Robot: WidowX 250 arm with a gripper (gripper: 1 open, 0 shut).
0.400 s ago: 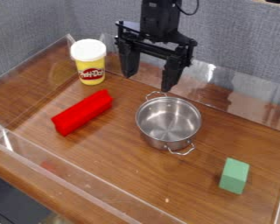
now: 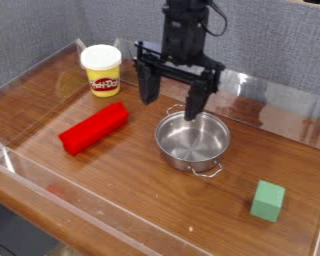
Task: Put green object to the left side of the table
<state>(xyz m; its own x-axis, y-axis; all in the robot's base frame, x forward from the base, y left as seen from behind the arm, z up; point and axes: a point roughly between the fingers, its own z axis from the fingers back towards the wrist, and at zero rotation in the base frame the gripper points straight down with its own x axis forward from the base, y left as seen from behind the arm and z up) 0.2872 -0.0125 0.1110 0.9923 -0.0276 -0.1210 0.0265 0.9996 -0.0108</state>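
Observation:
The green object (image 2: 268, 200) is a small matte green block standing on the table (image 2: 136, 190) near its front right corner. My gripper (image 2: 174, 100) hangs pointing straight down, open, with nothing between its black fingers (image 2: 199, 102). It hovers over the back of the table, just above and behind the steel pot's rim, well away from the green block.
A steel pot (image 2: 194, 140) sits mid-table below the gripper. A longer red block (image 2: 95, 129) lies to its left. A yellow tub with a white lid (image 2: 103, 72) stands at the back left. Low clear acrylic walls (image 2: 69, 200) edge the tabletop.
The gripper has moved down and a little toward the front, closer to the pot. It stays open. The objects have not moved.

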